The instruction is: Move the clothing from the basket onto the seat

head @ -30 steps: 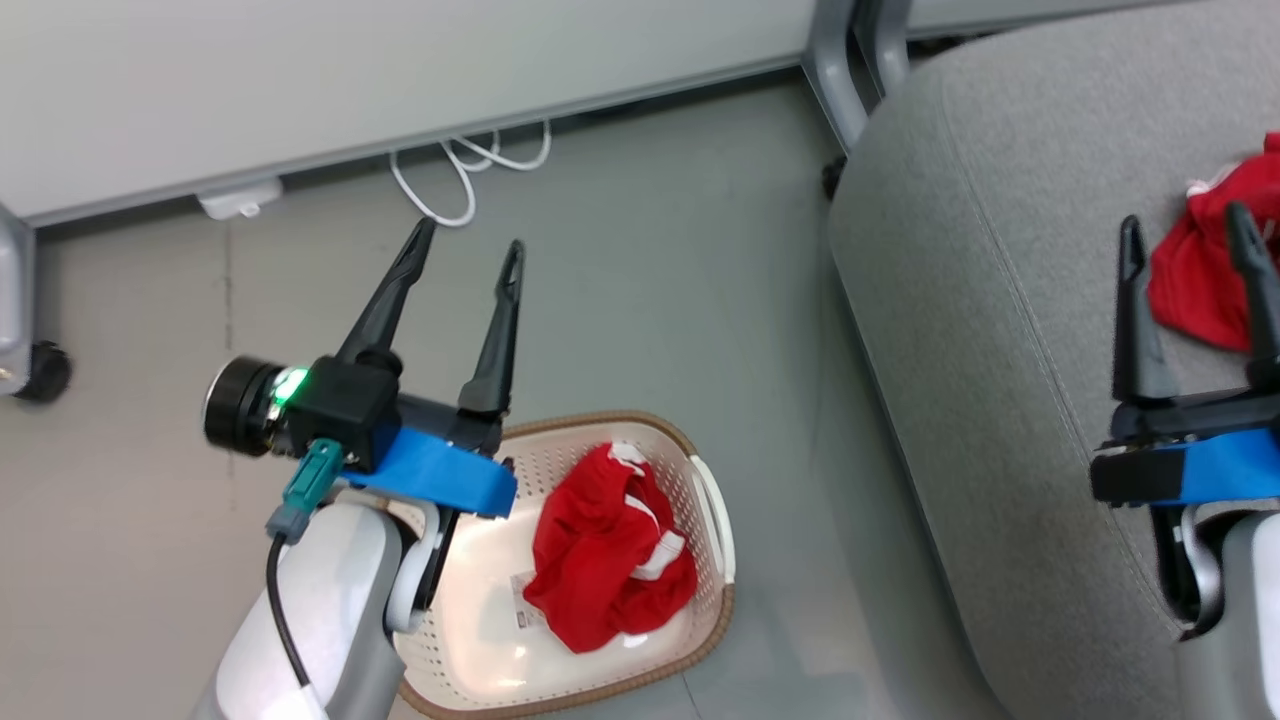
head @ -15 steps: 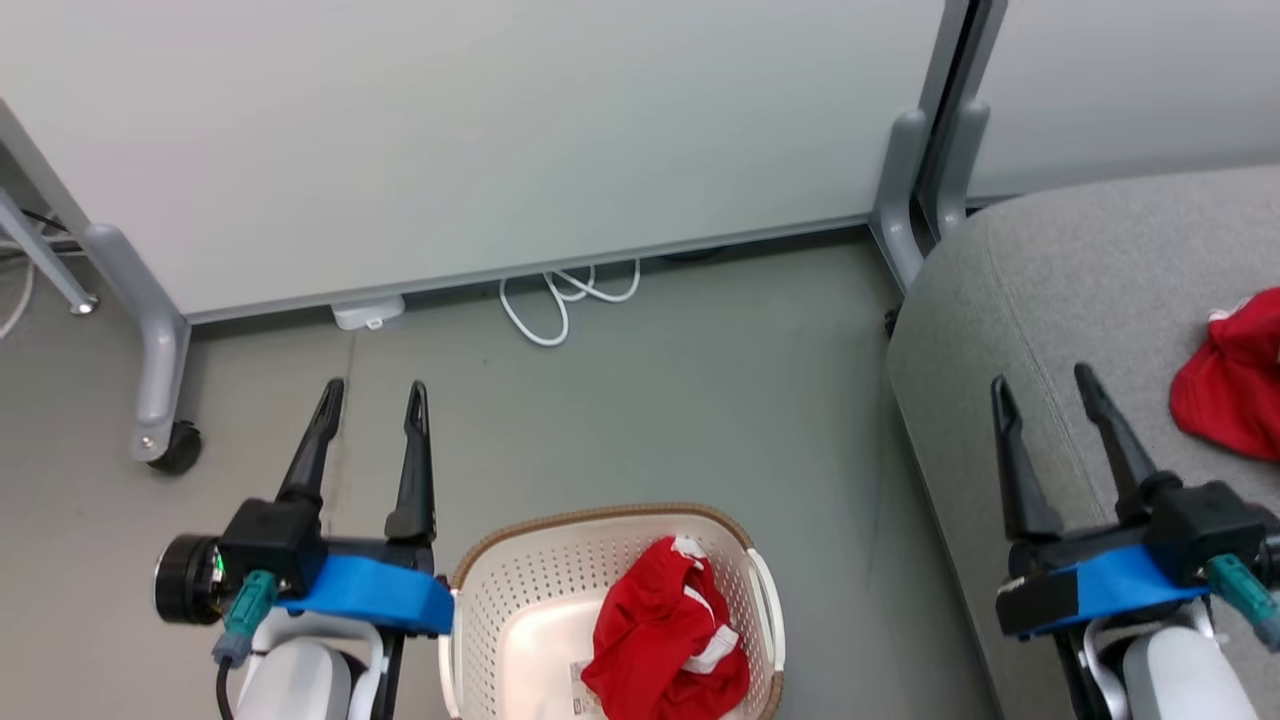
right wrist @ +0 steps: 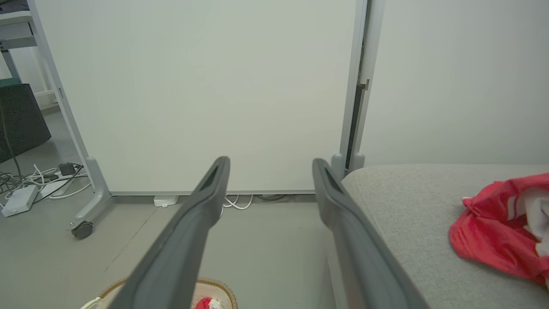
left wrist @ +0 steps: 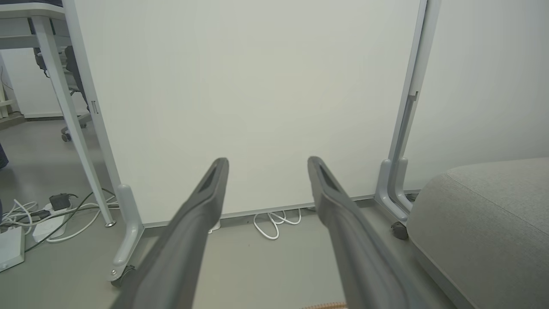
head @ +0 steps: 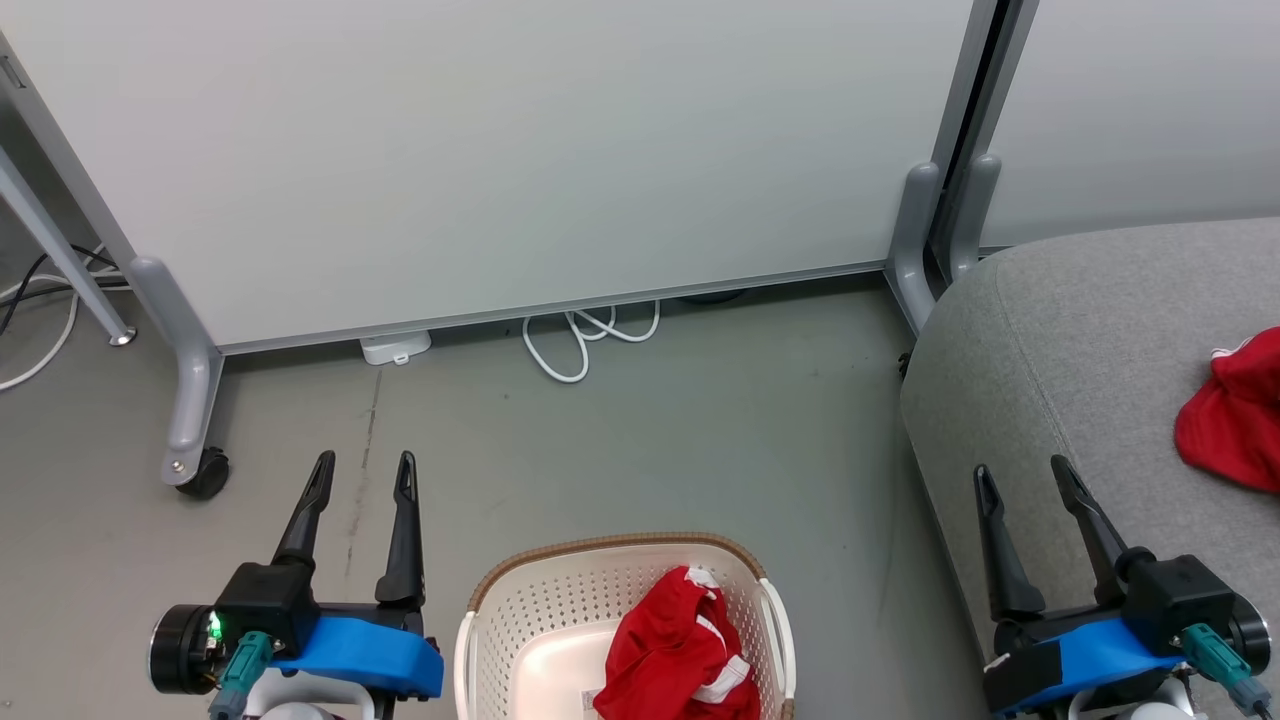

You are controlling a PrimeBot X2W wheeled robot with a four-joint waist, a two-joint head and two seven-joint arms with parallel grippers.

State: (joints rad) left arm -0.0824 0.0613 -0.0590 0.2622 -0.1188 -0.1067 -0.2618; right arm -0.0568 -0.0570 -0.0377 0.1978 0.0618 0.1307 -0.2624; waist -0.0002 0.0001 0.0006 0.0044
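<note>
You have two garments, one basket (head: 530,600) and one seat (head: 1080,340). First red garment (head: 680,660) lies crumpled inside the basket, toward its right wall. Second red garment (head: 1235,425) lies on the seat, well right of the basket. Left gripper (head: 362,462) hangs just left of the basket. Right gripper (head: 1018,468) hangs right of it, above the seat's edge. Both pairs of fingers are spread and empty.

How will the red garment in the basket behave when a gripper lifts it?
The red garment lies crumpled in the basket, so it will probably hang floppy. It looks like thin fabric, likely light. Loose folds might slip from a narrow pinch.
</note>
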